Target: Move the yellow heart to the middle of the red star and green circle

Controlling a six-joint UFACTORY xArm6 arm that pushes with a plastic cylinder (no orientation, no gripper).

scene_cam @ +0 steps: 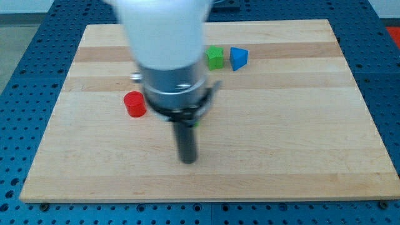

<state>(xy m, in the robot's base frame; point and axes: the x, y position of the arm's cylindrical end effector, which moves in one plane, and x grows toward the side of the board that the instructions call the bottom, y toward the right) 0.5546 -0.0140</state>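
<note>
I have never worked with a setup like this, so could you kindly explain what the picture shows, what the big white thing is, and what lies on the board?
There is one picture, from a single camera looking down at a wooden board on a blue perforated bench. The big white and grey shape is a robot arm seen close up. It has no fingers and holds nothing; it ends in a dark rod, and my tip slides on the board to push blocks.

Visible blocks: a red cylinder at the view's left of the arm, and a green block touching or nearly touching a blue block toward the view's top. A sliver of green peeks out beside the rod. My tip touches none of them. No yellow heart or red star shows; the arm may hide them.
</note>
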